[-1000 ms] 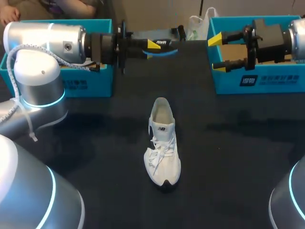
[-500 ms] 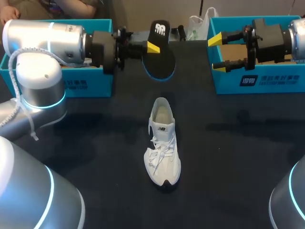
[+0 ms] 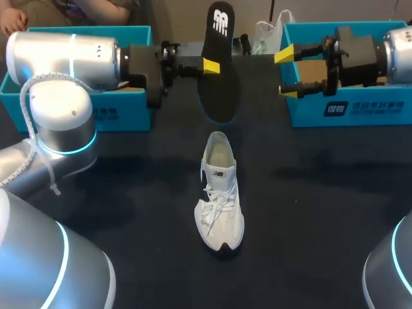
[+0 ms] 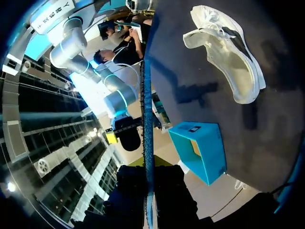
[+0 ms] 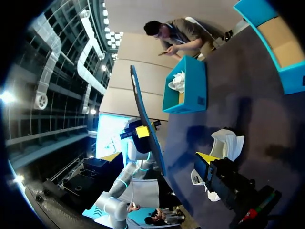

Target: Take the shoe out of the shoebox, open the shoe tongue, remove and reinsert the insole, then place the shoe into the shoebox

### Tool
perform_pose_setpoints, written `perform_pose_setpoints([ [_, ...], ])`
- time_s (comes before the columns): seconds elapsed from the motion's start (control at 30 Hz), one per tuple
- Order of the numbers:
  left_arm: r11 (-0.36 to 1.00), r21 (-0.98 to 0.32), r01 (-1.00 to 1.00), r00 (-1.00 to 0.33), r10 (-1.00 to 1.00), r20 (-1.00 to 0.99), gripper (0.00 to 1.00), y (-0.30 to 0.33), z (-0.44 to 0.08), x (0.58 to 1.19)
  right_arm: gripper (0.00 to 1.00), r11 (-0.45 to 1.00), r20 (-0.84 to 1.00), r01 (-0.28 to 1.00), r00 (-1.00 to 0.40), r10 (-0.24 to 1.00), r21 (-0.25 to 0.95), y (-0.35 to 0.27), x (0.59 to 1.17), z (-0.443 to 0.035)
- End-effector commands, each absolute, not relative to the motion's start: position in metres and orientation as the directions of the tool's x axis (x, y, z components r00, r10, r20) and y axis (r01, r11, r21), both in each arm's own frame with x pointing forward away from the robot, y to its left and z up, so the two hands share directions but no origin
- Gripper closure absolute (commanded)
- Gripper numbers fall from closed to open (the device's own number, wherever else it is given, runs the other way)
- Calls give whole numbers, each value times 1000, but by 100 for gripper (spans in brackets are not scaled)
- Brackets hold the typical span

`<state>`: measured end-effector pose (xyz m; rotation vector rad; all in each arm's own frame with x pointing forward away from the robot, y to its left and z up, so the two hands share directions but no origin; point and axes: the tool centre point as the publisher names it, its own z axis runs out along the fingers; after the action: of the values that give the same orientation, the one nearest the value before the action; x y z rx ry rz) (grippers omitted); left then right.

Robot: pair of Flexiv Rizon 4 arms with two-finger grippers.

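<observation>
Black and stiff, the insole (image 3: 217,96) stood nearly upright above the bench (image 3: 309,225). The left hand (image 3: 210,64) pinched it near its middle, fingers closed on it from both sides. The left wrist view caught it edge-on, a thin line running out ahead of that hand. It hung beyond the heel of the shoe (image 3: 219,199), clear of it. That suited the step I judged to be in hand: the insole was out and had to go back in, but first it was to pass to the right hand. The shoe lay on the bench between the left box (image 3: 109,116) and the right box (image 3: 360,109), toe toward the robot, laces loose, collar gaping. The right hand (image 3: 285,73) hovered by the right box's near corner, fingers spread and empty, probably kept free to take the insole.
</observation>
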<state>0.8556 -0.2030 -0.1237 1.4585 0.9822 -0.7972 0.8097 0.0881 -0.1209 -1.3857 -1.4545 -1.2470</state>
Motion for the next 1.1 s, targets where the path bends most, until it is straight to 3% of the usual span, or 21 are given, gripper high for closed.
perform_pose_setpoints([
  [0.03, 15, 409, 912, 405, 119, -907, 100, -208, -127, 852, 0, -70, 960, 983, -149, 235, 169, 105, 809, -129],
  [0.27, 26, 350, 937, 346, 95, -933, 100, -214, -126, 851, 0, -72, 930, 950, -279, 240, 304, 123, 805, -131],
  [0.53, 53, 308, 950, 304, 69, -950, 100, -222, -129, 850, 0, -67, 920, 938, -317, 229, 339, 137, 806, -132],
  [0.6, 54, 306, 951, 302, 66, -951, 100, -226, -130, 850, 7, -65, 921, 938, -320, 220, 341, 139, 806, -132],
  [0.7, 54, 304, 951, 301, 55, -952, 100, -233, -131, 849, 30, -53, 923, 939, -322, 210, 340, 143, 805, -133],
  [0.73, 54, 304, 951, 302, 50, -952, 100, -234, -131, 849, 32, -49, 924, 940, -322, 206, 338, 144, 805, -134],
  [0.8, 55, 299, 953, 297, 42, -954, 100, -239, -131, 848, 51, -42, 925, 940, -323, 202, 338, 146, 805, -134],
  [0.9, 62, 292, 954, 291, 29, -956, 100, -244, -130, 848, 61, -36, 926, 941, -324, 195, 337, 149, 805, -135],
  [1.1, 72, 286, 955, 286, 8, -958, 100, -252, -127, 847, 65, -23, 928, 941, -327, 181, 336, 153, 807, -136],
])
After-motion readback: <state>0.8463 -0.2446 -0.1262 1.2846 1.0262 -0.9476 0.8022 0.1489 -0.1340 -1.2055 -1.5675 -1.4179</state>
